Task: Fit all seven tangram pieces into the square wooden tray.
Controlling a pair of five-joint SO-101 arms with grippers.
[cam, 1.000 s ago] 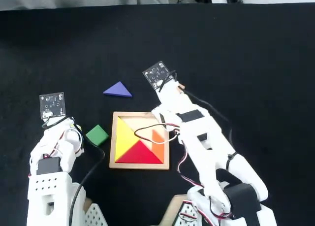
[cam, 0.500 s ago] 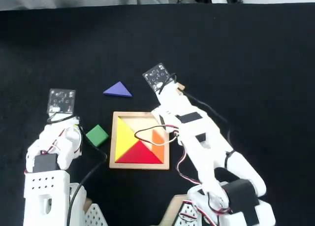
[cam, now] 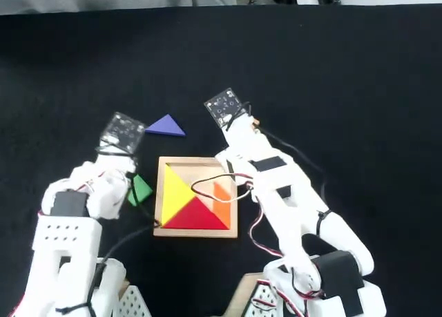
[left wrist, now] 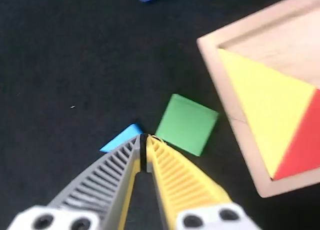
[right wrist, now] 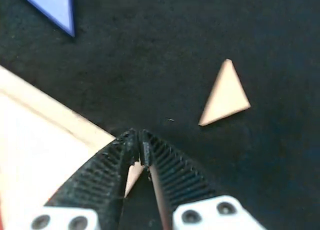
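Left jaws: being held shut, ribbed tips pressed together, nothing being gripped between them. The tips are hanging low over the bench (cam: 359, 75), just beside a corner of the green square (left wrist: 186, 124). A light-blue piece (left wrist: 119, 140) is peeking out from under the tips; whether it is touching the square cannot be told. The square is lying flat on the bench, just outside the tray (left wrist: 215, 72), not in it.

Right jaws: tips likewise being held together. A pale sliver is showing in the gap behind the tips; whether it is being gripped cannot be told. The tips are hanging over the bench just off the tray's rim. A peach triangle (right wrist: 226, 95) is lying flat nearby, apart from the tray.

Tray: a yellow triangle (cam: 175, 189) and a red triangle (cam: 197, 217) are sitting inside, edges touching. An orange piece (cam: 222, 193) is being partly hidden by the right arm (cam: 290, 206). Bare wood is showing along the far side.

A violet triangle (cam: 166, 126) is lying on the bench beyond the tray, between the two wrists.
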